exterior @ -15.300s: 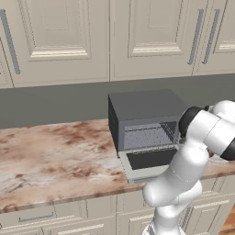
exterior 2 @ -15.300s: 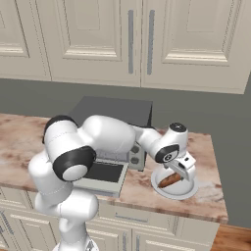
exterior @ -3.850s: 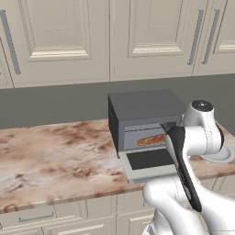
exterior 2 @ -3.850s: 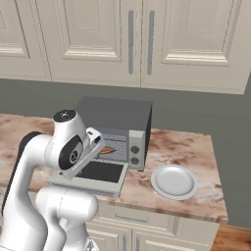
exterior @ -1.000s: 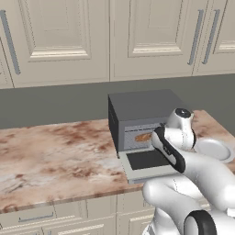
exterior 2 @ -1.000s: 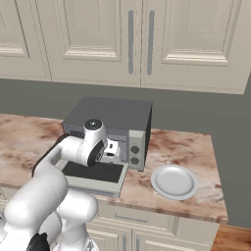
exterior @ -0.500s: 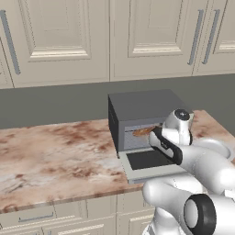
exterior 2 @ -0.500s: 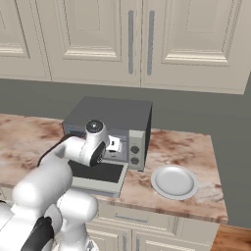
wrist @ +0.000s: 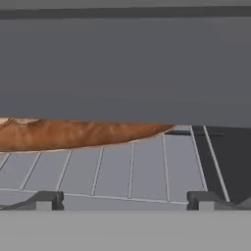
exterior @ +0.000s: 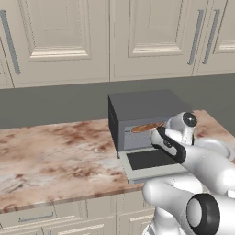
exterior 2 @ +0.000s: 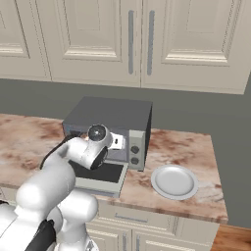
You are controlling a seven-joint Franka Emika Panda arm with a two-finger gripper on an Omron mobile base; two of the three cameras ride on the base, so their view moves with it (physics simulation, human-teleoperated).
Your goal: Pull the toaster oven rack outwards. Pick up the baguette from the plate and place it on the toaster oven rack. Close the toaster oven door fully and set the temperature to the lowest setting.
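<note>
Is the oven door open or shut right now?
Open. The door lies folded down flat in front of the oven, with the baguette visible inside.

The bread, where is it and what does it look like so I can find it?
Find the grey toaster oven on the marbled counter, with its door folded down flat. Look inside at the wire rack. The bread lies across it: long, thin, orange-brown, the only warm-coloured thing among the grey.
</note>
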